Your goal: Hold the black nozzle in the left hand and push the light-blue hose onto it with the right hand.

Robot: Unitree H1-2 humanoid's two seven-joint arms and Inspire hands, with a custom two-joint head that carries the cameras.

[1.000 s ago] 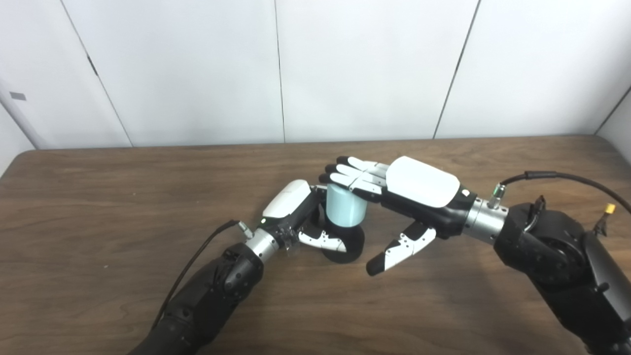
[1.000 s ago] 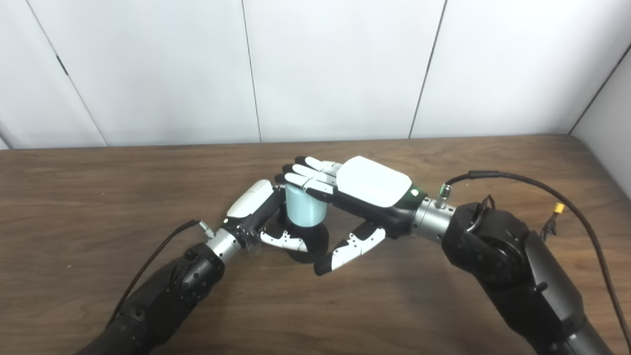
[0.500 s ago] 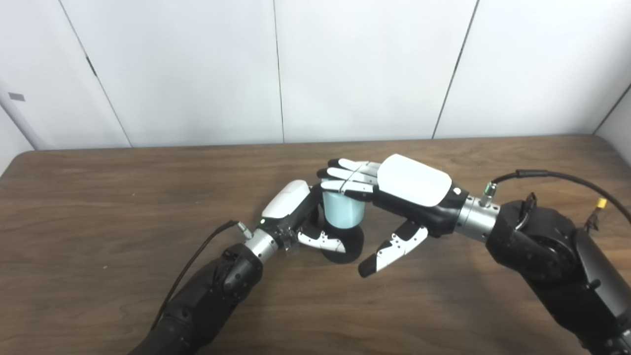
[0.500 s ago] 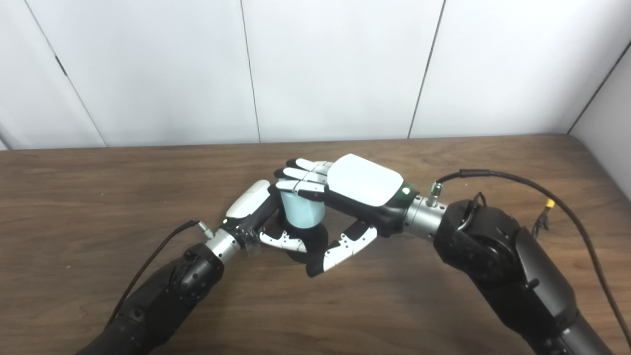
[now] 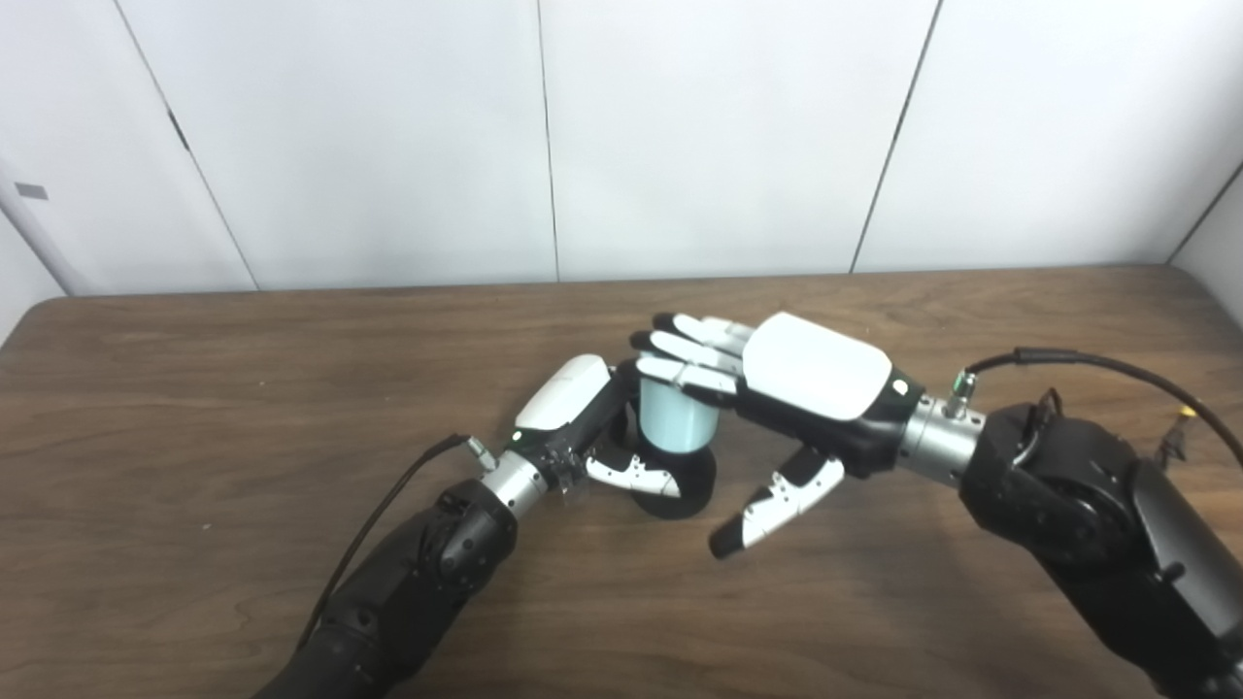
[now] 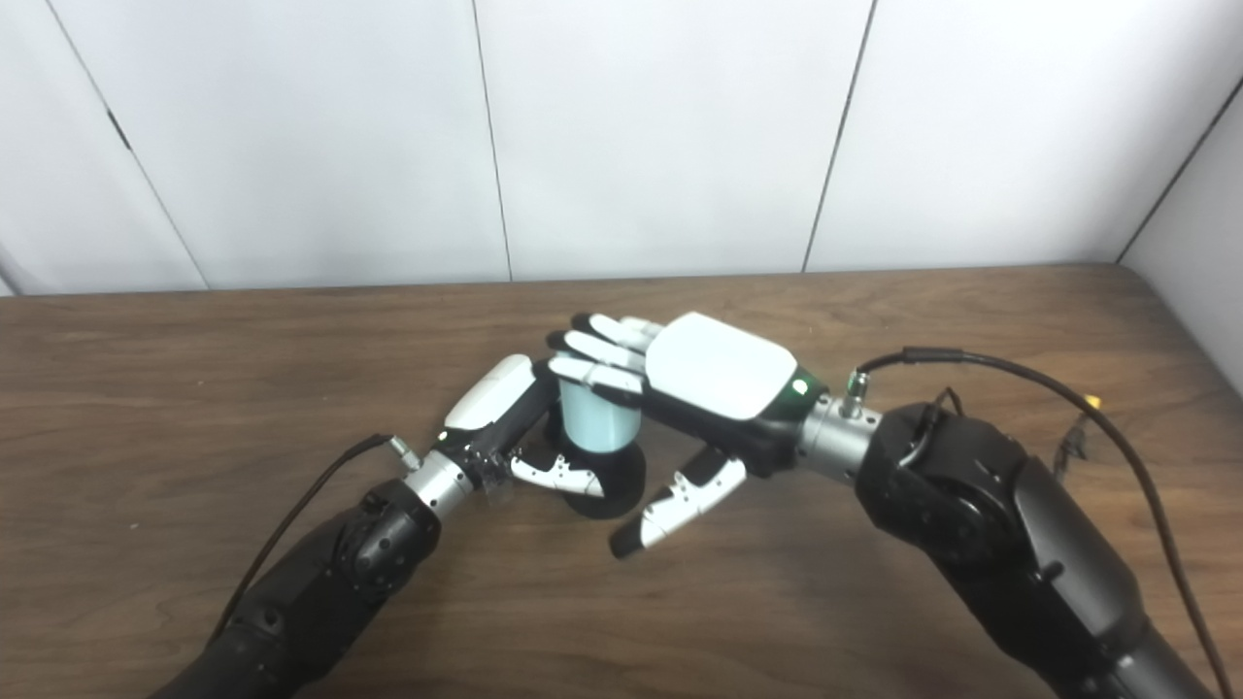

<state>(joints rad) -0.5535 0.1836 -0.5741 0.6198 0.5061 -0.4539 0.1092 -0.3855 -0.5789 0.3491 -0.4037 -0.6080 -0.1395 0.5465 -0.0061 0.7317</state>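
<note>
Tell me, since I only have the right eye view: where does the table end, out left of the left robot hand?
Observer: The left eye view shows the table ending in a rounded far corner, well clear of the left robot hand that holds the black nozzle.
Operator: Anything on the wall over there?
Observer: A small grey mark on the wall at far left, above that corner.

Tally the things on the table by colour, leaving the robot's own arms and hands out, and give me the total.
Light blue: 1, the hose, standing upright on the nozzle
Black: 1, the nozzle, resting on the table
Total: 2
</note>
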